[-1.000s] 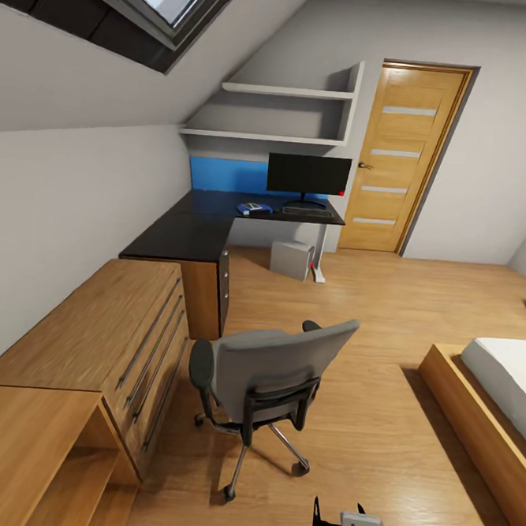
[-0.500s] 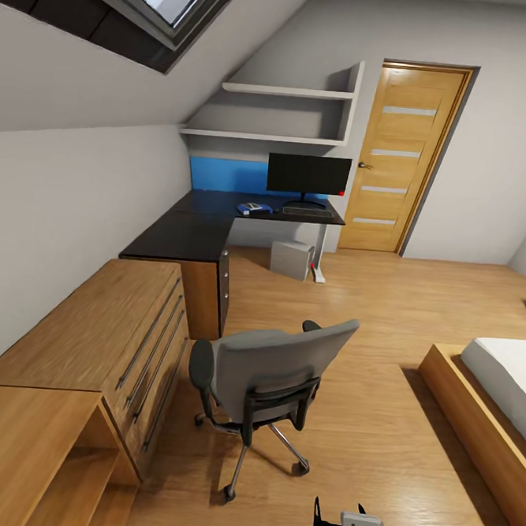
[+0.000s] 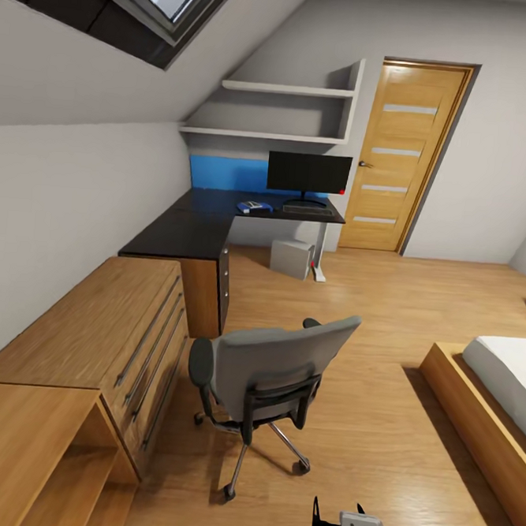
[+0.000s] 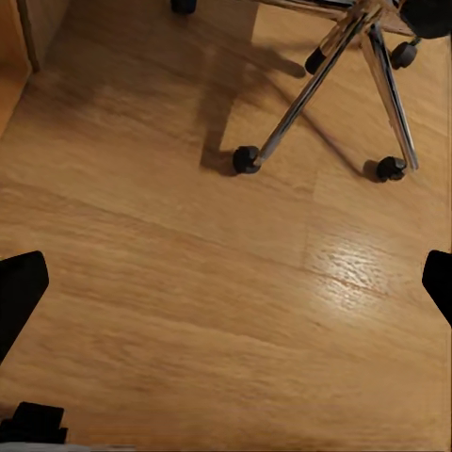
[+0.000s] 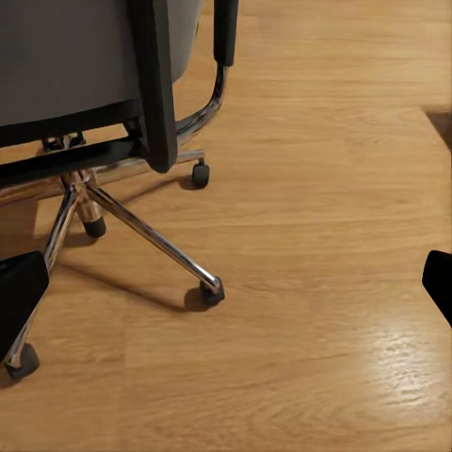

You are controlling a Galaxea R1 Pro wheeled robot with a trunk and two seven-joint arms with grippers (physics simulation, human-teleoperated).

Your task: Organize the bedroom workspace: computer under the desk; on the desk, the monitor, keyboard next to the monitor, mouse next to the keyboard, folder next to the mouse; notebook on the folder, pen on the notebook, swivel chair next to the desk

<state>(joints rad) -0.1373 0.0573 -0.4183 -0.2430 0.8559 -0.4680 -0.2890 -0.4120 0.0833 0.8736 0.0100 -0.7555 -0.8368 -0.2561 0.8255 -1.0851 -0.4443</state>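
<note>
Grey upholstered swivel chair (image 3: 266, 378) on chrome wheeled base stands well apart from black-topped L-shaped desk (image 3: 207, 223), backrest towards robot. Right gripper (image 5: 226, 282) nearer its back; left gripper (image 4: 226, 292) over floor; both jaws wide, empty.

The swivel chair (image 3: 266, 378) stands on the wooden floor (image 3: 386, 304), well apart from the L-shaped worktop (image 3: 199, 226), its back turned to the camera. On the worktop sit the monitor (image 3: 309, 173), the keyboard (image 3: 307, 209) before it, and the blue folder (image 3: 254, 208) just beside. The computer (image 3: 291, 258) stands beneath, near the white leg (image 3: 320, 256).
</note>
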